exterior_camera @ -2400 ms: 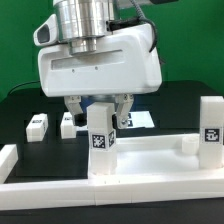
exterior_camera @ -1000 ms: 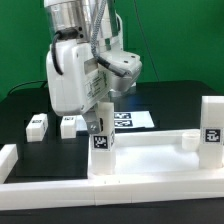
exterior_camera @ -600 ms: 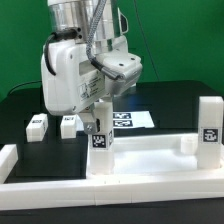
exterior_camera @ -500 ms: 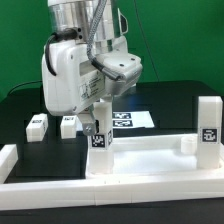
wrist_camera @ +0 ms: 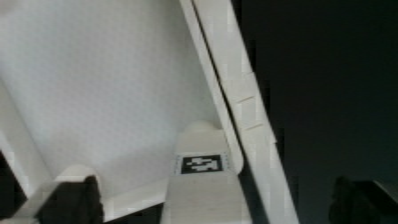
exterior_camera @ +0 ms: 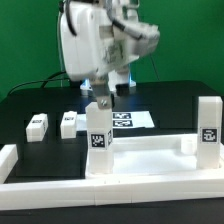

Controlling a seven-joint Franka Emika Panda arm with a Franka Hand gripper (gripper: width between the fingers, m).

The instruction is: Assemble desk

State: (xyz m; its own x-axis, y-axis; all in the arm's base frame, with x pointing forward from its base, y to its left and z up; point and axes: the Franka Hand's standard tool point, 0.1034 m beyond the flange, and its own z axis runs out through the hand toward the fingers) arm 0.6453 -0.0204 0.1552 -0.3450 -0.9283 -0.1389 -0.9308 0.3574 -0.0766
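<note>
Claw point(exterior_camera: 103, 96), fingers spread wide, hangs above an upright tagged leg point(exterior_camera: 100, 135) standing at one corner of the desk panel point(exterior_camera: 150, 152), by the tabletop's point(exterior_camera: 55, 148) camera-side edge; second leg point(exterior_camera: 210, 124) stands opposite.

White rimmed tabletop point(exterior_camera: 150, 158), two upright tagged legs point(exterior_camera: 99, 130) at its corners, two loose legs point(exterior_camera: 38, 125) nearby.

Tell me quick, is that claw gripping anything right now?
Gripper: open, fingers spread wide, holding nothing; the upright desk leg stands just below it.
</note>
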